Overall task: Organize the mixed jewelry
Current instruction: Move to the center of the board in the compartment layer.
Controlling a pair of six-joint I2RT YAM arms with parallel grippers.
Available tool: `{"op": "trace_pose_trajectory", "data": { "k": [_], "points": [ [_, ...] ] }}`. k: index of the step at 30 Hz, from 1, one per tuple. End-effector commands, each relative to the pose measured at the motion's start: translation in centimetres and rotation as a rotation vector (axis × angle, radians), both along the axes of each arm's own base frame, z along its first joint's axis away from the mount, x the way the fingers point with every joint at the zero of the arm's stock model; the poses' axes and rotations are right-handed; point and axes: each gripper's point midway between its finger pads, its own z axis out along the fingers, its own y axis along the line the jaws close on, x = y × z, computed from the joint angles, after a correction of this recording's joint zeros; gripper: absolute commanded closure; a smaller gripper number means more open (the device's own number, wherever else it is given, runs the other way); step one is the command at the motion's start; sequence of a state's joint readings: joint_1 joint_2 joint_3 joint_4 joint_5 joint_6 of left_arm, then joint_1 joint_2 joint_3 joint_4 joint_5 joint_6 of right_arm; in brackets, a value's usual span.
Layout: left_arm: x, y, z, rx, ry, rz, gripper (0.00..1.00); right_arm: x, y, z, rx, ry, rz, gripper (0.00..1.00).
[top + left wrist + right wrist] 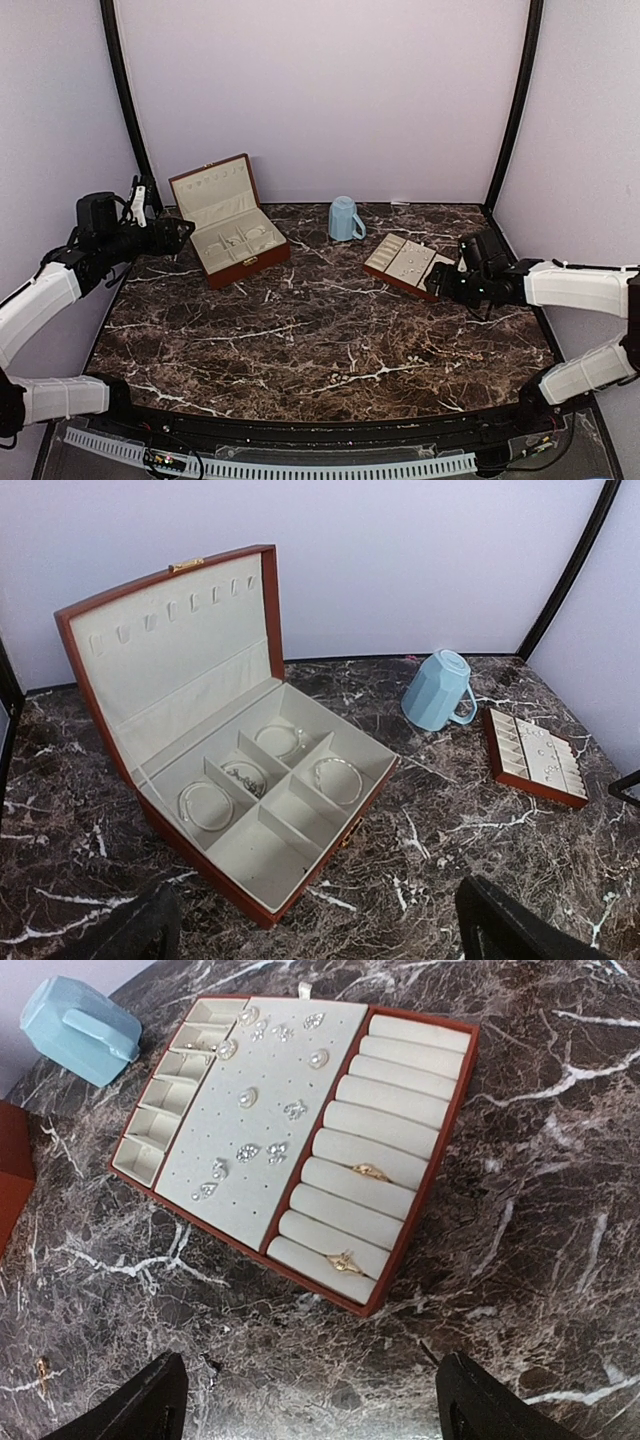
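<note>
Overhead, an open reddish-brown, cream-lined box [210, 188] was seen back left on the dark marble table [320, 350], a pale blue mug [345, 220] behind centre and a flat cream slotted tray [388, 252] at right; the left gripper [175, 232] was held beside the box, the right gripper [440, 282] beside the tray. From the left wrist, its jaws were shown wide apart and empty, and silvery bangles [335, 780] were seen in the box's compartments. From the right wrist, jaws were likewise spread, empty; the tiny silvery-pale jewelry pieces [275, 1150] were found on the tray's middle panel
</note>
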State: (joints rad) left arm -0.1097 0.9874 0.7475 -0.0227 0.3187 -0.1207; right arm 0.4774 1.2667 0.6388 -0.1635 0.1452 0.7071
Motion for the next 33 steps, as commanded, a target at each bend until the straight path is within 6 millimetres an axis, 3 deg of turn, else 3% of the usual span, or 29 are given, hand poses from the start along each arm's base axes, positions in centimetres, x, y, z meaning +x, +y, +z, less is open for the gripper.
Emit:
{"op": "trace_pose_trajectory", "data": {
  "k": [1, 9, 15, 19, 24, 33],
  "points": [
    [-0.1, 0.2, 0.7, -0.035, 0.042, 0.032, 0.01, 0.3, 0.0, 0.2, -0.052, -0.003, -0.050, 0.14],
    [-1.0, 1.1, 1.5, -0.024, 0.031, 0.082, 0.01, -0.3, -1.7, -0.7, -0.074, -0.013, -0.140, 0.16],
    [-0.7, 1.7, 0.7, 0.005, 0.050, 0.112, 0.01, 1.0, -2.9, 0.3, -0.197, 0.026, -0.164, 0.19],
    [-0.5, 2.0, 0.2, 0.020, 0.066, 0.123, 0.01, 1.9, -4.0, -0.7, -0.189, 0.065, -0.178, 0.21],
    [-0.6, 2.2, 0.3, 0.023, 0.056, 0.134, 0.01, 3.5, -3.5, -1.6, -0.111, 0.083, -0.133, 0.23],
    [-0.6, 2.1, 0.3, 0.020, 0.059, 0.131, 0.01, 5.6, -3.4, -2.6, -0.157, 0.104, -0.120, 0.31]
  ]
}}
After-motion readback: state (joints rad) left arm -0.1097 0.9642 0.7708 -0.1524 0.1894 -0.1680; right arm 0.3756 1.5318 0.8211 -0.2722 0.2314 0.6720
